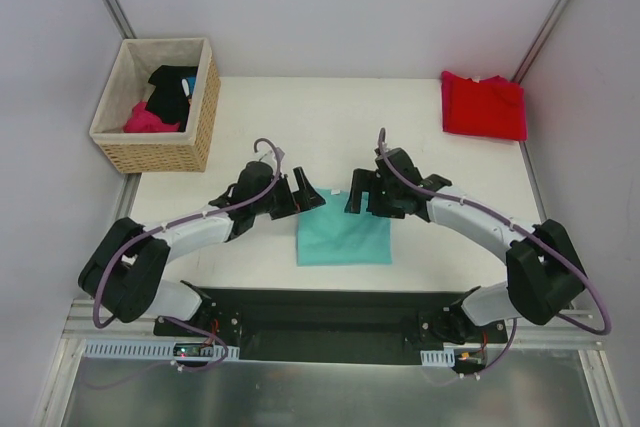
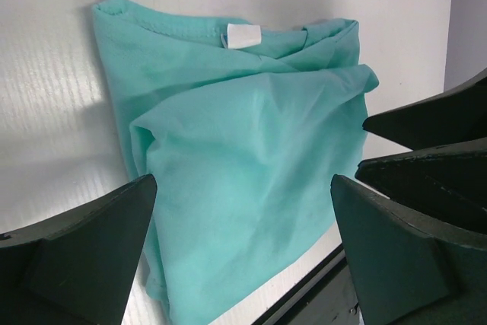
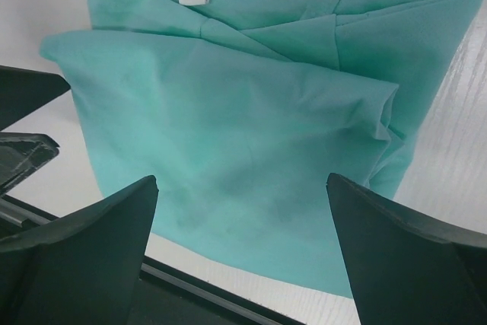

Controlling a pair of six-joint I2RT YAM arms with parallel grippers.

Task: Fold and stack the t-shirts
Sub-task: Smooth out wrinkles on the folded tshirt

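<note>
White link shells, black joint housings on left arm [image 1: 192,231] and right arm [image 1: 478,219]. Lavender cable [image 1: 268,145] looped along each. Black left gripper [image 1: 308,195] and right gripper [image 1: 356,193], wedge-shaped fingers [image 2: 84,256]. Black base plate [image 1: 330,322].

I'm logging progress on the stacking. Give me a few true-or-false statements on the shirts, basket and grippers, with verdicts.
1. The teal shirt lies folded. True.
2. The red shirt is stacked on the teal shirt. False: it lies apart, at the far right corner.
3. The left gripper and the right gripper are both open. True.
4. The basket is empty. False: it holds a black garment and a pink garment.
</note>
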